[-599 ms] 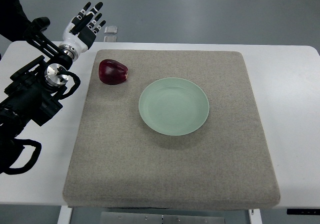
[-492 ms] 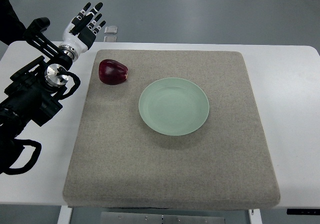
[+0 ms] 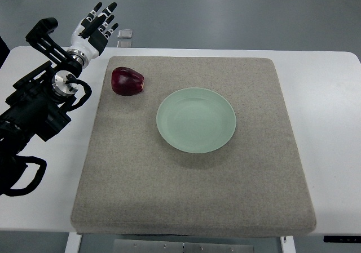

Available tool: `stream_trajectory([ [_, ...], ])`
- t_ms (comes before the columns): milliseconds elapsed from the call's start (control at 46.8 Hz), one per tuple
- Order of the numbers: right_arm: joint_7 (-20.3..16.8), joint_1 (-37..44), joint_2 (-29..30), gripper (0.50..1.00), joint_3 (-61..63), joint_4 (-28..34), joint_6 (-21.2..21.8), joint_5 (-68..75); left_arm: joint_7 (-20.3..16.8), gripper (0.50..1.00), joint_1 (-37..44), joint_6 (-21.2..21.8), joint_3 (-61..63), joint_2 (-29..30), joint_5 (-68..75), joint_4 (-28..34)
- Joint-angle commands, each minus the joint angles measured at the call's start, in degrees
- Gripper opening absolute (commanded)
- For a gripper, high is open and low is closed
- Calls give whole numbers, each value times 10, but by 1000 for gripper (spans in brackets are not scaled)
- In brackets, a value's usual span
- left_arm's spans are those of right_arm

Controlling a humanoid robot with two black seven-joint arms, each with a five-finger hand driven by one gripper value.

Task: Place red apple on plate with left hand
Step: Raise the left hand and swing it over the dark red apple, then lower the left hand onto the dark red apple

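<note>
Dark red, glossy round apple (image 3: 127,81) sitting on the grey felt mat (image 3: 192,196), just left of the pale green plate (image 3: 196,120). Left hand (image 3: 93,26) off past the mat's far-left corner, fingers (image 3: 107,9) spread wide, gripping nothing.

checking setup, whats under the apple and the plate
Both the red apple and the empty green plate rest on the grey mat, which covers the white table. The surface directly beneath them is hidden.

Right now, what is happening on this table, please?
A humanoid robot's left hand hovers open at the far left edge of the table, holding nothing. The red apple lies on the grey mat, apart from the hand and left of the empty green plate. The apple is not yet grasped. No right hand shows.
</note>
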Motion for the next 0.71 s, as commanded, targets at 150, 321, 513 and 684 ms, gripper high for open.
stream_trajectory([
  [150, 0, 0, 0, 964, 0, 0, 0, 0, 0, 994, -29, 4, 35, 3, 151, -8],
  [321, 0, 0, 0, 964, 0, 0, 0, 0, 0, 994, -40, -5, 41, 10, 330, -33],
  [513, 0, 0, 0, 964, 0, 0, 0, 0, 0, 994, -68, -18, 73, 41, 540, -90],
  [684, 0, 0, 0, 964, 0, 0, 0, 0, 0, 994, -95, -24, 149, 98, 630, -148],
])
